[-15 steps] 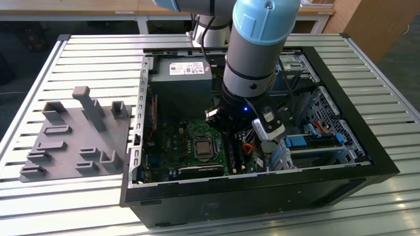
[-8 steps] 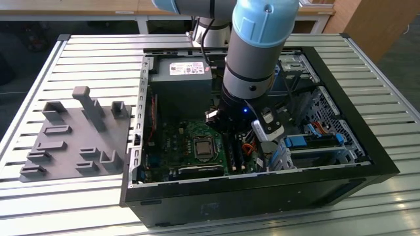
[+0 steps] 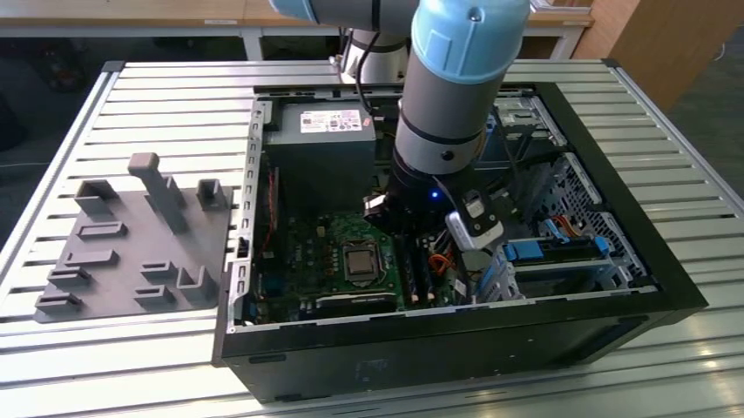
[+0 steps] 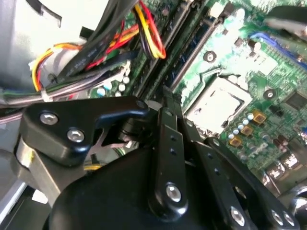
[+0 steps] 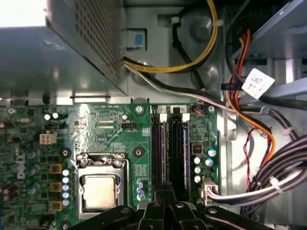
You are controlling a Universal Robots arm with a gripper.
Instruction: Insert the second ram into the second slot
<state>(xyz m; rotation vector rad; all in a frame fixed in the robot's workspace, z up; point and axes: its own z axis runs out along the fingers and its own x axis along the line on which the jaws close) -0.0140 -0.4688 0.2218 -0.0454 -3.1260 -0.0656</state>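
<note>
My gripper (image 3: 409, 252) reaches down into the open computer case (image 3: 651, 287), over the green motherboard (image 3: 308, 261). Two long dark memory slots (image 5: 157, 148) (image 5: 178, 148) lie side by side next to the processor socket (image 5: 98, 189). In the first wrist view the gripper (image 5: 165, 189) has its fingers drawn together, tips just above the near ends of the slots, about between them. A thin bluish edge runs along one slot. The second ram cannot be made out as a separate piece between the fingers. In the second wrist view the black gripper (image 4: 167, 98) points at the slots (image 4: 192, 52).
The grey power supply (image 3: 326, 131) stands at the case's far side. Cable bundles (image 5: 268, 182) crowd the space beside the slots. Blue drive brackets (image 3: 546, 248) sit at the exterior view's right. A grey holder block (image 3: 128, 244) rests on the slatted table (image 3: 174, 96) outside the case.
</note>
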